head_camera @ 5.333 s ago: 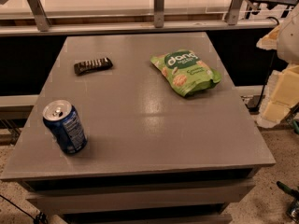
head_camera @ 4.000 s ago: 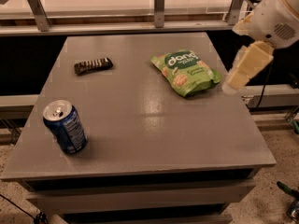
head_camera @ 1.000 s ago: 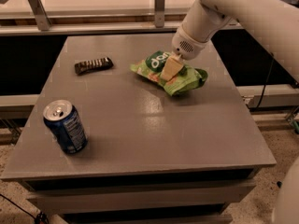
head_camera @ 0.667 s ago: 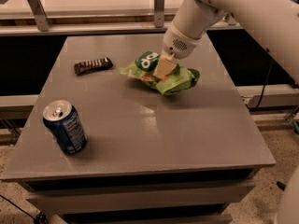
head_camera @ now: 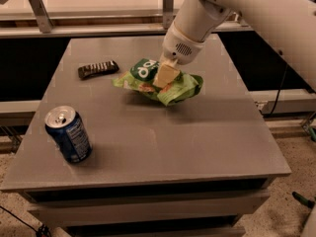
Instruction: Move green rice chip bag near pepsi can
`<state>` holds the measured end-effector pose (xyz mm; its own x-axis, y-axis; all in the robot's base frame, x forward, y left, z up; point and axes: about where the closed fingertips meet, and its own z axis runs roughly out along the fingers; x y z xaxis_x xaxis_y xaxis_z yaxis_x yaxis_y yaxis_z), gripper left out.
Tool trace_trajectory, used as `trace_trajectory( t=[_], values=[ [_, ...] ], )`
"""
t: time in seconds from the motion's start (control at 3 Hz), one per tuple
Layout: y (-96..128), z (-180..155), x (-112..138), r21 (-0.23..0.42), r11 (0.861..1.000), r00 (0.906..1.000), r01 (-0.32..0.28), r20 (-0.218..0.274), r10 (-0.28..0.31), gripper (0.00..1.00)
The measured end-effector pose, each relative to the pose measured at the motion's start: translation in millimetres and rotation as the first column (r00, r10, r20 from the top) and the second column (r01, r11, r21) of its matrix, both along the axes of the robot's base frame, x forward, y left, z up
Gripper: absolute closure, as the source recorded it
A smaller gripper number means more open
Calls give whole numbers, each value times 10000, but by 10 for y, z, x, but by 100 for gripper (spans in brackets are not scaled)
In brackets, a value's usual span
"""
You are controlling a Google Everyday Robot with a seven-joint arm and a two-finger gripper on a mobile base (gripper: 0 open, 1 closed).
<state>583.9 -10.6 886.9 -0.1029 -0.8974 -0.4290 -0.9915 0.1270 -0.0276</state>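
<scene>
The green rice chip bag (head_camera: 180, 87) hangs crumpled just above the middle of the grey table (head_camera: 197, 142), its dark-green patch with white lettering facing up at its left end. My gripper (head_camera: 165, 75) comes down from the upper right on a white arm and is shut on the bag's middle. The pepsi can (head_camera: 68, 134), blue with a silver top, stands upright near the table's front left corner, well apart from the bag.
A small dark ridged bar (head_camera: 98, 68) lies at the table's back left. A rail with metal posts (head_camera: 39, 3) runs behind the table. The floor (head_camera: 296, 177) lies to the right, below the table's edge.
The arm came in from the right, closed on the bag at the back right and has carried it, crumpled, leftward and forward toward the table's middle. Can and bar have not moved.
</scene>
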Motion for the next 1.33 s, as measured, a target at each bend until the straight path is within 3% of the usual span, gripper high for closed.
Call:
trace_trajectory(
  t=[0.33, 0.67, 1.0, 1.33],
  values=[
    [68, 5, -54, 83, 9995, 9996, -298, 27, 298, 100],
    [445, 105, -395, 360, 9817, 9823, -1869, 210, 1863, 100],
    [688, 194, -715, 287, 9560, 9559, -2918, 425, 2905, 100],
    [853, 208, -874, 267, 9425, 9422, -3332, 468, 3318, 81]
  ],
)
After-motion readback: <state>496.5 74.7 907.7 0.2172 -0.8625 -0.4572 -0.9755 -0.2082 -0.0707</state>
